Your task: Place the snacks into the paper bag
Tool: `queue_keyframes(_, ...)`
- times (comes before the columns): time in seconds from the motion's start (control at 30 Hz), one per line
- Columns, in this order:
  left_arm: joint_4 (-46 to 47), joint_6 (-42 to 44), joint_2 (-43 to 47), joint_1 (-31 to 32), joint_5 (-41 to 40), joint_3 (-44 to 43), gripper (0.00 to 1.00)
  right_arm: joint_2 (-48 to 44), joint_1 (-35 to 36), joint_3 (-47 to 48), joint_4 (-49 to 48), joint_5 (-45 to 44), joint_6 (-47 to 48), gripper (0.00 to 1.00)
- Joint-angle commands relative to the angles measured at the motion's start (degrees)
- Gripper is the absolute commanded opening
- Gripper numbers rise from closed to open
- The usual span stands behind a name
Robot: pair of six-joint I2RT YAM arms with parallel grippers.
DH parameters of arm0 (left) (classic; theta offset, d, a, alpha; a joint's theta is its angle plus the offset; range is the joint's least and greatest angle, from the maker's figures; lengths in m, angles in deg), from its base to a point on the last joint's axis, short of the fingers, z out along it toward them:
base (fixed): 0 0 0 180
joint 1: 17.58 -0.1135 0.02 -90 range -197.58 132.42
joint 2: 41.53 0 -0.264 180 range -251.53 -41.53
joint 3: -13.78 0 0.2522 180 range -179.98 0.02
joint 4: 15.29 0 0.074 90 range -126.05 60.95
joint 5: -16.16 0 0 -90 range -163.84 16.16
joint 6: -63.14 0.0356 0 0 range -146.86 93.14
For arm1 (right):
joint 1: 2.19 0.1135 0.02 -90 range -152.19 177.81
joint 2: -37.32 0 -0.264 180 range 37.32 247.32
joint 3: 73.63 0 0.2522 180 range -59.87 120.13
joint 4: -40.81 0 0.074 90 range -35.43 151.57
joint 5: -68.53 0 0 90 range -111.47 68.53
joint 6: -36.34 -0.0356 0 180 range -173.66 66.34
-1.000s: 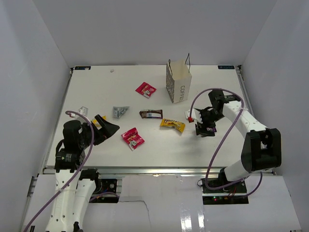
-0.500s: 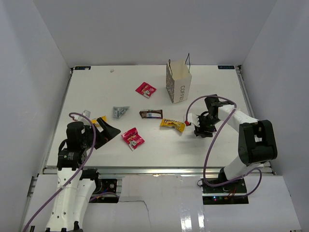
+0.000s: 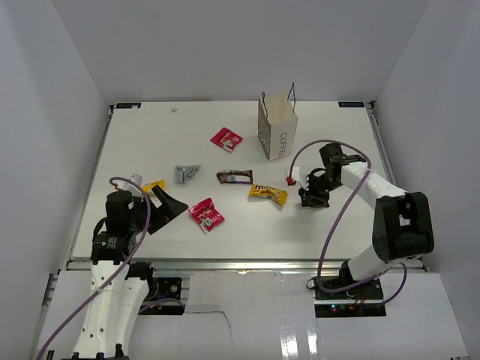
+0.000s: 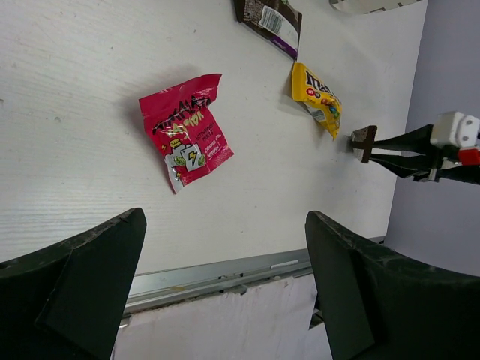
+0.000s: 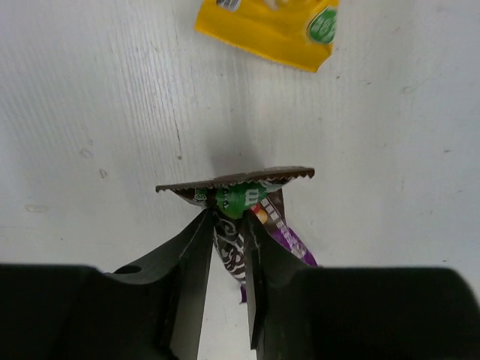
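Note:
The white paper bag stands upright at the back of the table. My right gripper is shut on a dark purple packet, pinching it near its serrated top edge just above the table; in the top view this gripper is in front of the bag and to its right. A yellow packet lies just left of it. A dark brown bar, a silver-grey packet and two pink-red packets lie further left. My left gripper is open and holds nothing.
White walls close in the table on three sides. A metal rail runs along the table's near edge under my left gripper. A small white camera sits on the left arm.
My right gripper has closed on the dark purple packet and shifted slightly down. The left arm has settled a little lower, still open.

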Motion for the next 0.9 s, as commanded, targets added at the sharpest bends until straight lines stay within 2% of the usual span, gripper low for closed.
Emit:
queue_keyframes(0.0,1.0,-0.4,0.8,-0.4,0.9,0.8,0.98,-4.1,0.2,5.1,3.3,8.9,-6.2,0.28)
queue_keyframes(0.23,2.3,0.1,-0.1,-0.4,2.0,0.7,0.98,-3.5,0.3,23.1,8.3,30.7,-19.3,0.25)
queue_keyframes(0.37,3.0,0.0,-0.5,-0.4,2.6,0.7,0.98,-0.7,0.6,34.8,3.0,35.3,-29.5,0.23)
queue_keyframes(0.47,2.9,0.0,-0.3,-0.4,2.7,0.3,0.98,2.3,1.5,38.1,3.0,31.9,-29.8,0.24)
queue_keyframes(0.5,2.8,0.0,-0.1,-0.4,2.8,0.2,0.98,3.1,1.7,38.1,5.2,30.2,-26.9,0.34)
queue_keyframes(0.53,2.7,-0.1,0.3,-0.4,2.9,0.2,0.98,4.3,2.7,37.9,11.7,26.7,-17.9,0.43)
queue_keyframes(0.57,2.4,-0.5,1.2,-0.4,2.9,0.4,0.98,5.1,3.1,36.2,15.1,24.6,-13.3,0.59)
queue_keyframes(0.63,1.8,-1.0,2.2,-0.4,2.7,1.0,0.98,4.6,4.9,31.9,20.4,17.6,-3.1,0.77)
queue_keyframes(0.67,1.5,-1.7,2.7,-0.4,2.7,1.5,0.98,3.6,5.4,28.6,19.5,15.3,-1.9,0.84)
queue_keyframes(0.7,1.5,-2.1,3.9,-0.4,2.8,2.4,0.98,0.8,6.0,21.3,17.7,12.9,-1.3,0.95)
queue_keyframes(0.73,1.4,-2.4,4.2,-0.4,2.9,2.8,0.98,-0.8,7.3,17.4,15.1,8.9,-1.3,0.97)
queue_keyframes(0.8,1.4,-3.0,4.5,-0.4,3.3,3.4,0.98,-5.2,8.8,7.9,4.9,5.0,-4.3,0.9)
queue_keyframes(0.87,1.5,-2.9,3.7,-0.4,3.4,3.5,0.98,-6.9,11.1,3.8,-4.9,-0.4,-10.4,0.9)
